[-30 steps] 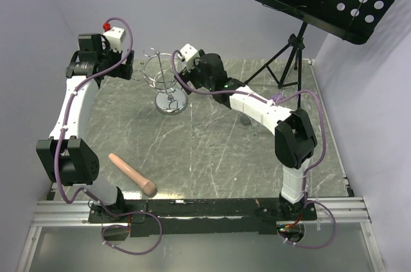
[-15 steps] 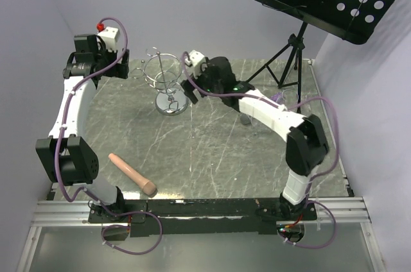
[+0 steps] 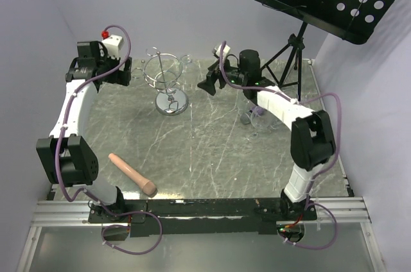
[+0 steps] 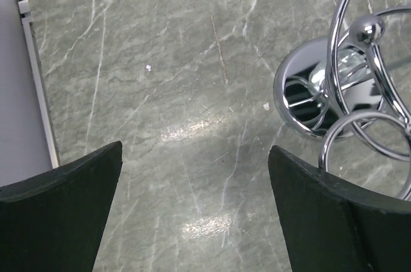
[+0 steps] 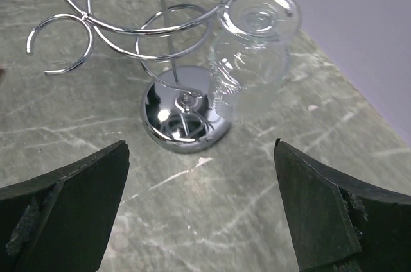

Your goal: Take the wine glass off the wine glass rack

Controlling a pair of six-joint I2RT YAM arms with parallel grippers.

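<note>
Top view: the shiny wire wine glass rack (image 3: 168,86) stands far back on the counter (image 3: 212,150), between the two arms. The glass is too hard to see here.
Left wrist view: the left fingers (image 4: 61,221) are wide apart, holding nothing. The rack's round base and loops show at the right.
Right wrist view: the wine glass (image 5: 252,60) is see-through and hangs upside down from a rack loop. The right fingers (image 5: 67,204) are wide apart and not touching it.

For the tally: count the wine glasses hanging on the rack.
1. The wine glass hangs upside down from a loop on the wine glass rack, at the right in the right wrist view. Other loops in view hold nothing.
</note>
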